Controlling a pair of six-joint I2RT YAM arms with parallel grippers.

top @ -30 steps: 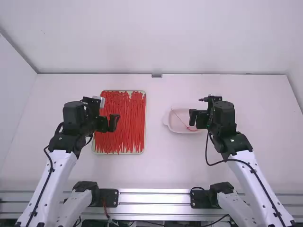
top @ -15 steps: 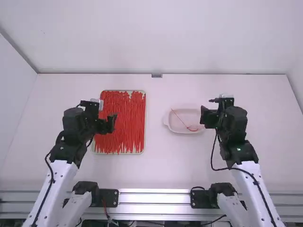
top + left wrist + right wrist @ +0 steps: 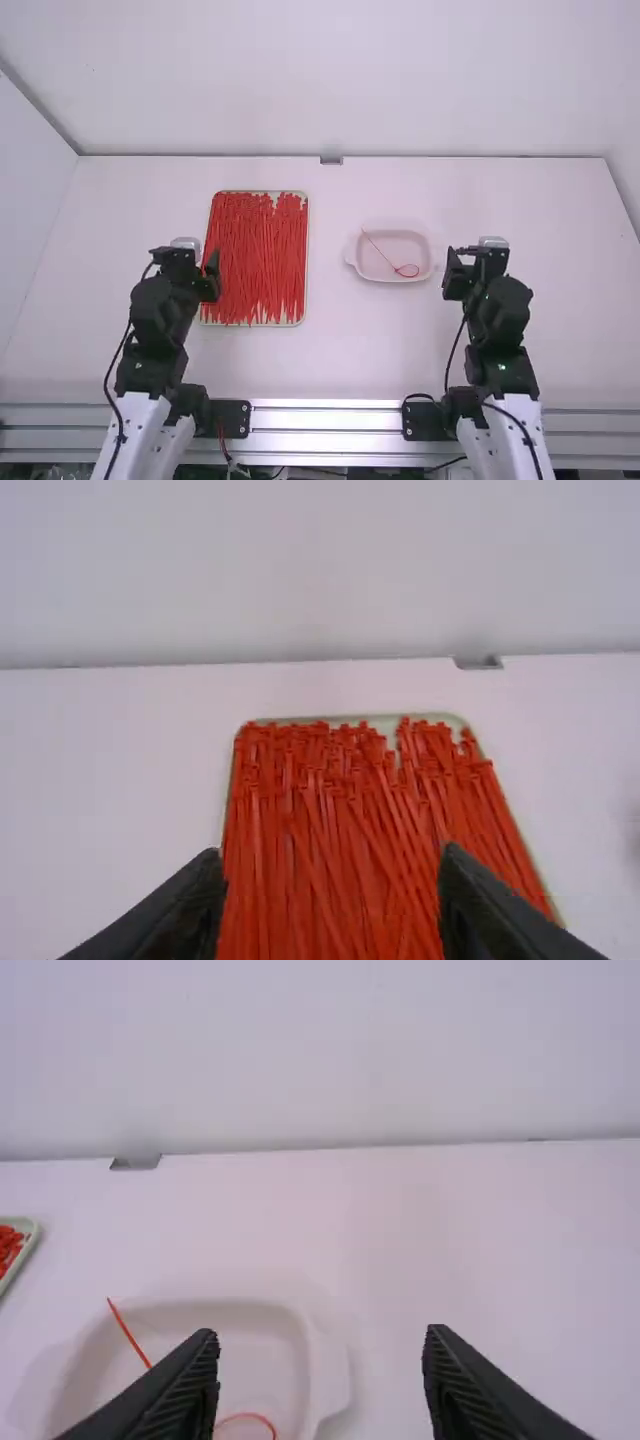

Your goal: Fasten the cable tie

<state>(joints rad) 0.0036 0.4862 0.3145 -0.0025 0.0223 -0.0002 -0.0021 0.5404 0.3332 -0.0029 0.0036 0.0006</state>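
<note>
A tray (image 3: 305, 255) full of loose red cable ties (image 3: 255, 258) lies left of the table's middle. Right of it stands a white dish (image 3: 372, 245) that holds one red cable tie (image 3: 400, 266) closed into a loop. My left gripper (image 3: 208, 272) sits drawn back at the tray's near left corner, open and empty. In the left wrist view the left gripper (image 3: 330, 855) faces along the red cable ties (image 3: 360, 820). My right gripper (image 3: 452, 272) stands open and empty just right of the dish. The right wrist view has the dish (image 3: 330, 1385) at its lower left, with the tie's tail (image 3: 125, 1325) in it.
A small grey bracket (image 3: 331, 159) sits at the table's far edge against the back wall. Bare white table lies around the tray and dish, with wide room at the far left and far right.
Both arms have folded back toward their bases. The left gripper has drawn off the tray's left side, and the right gripper has pulled away from the dish to its right.
</note>
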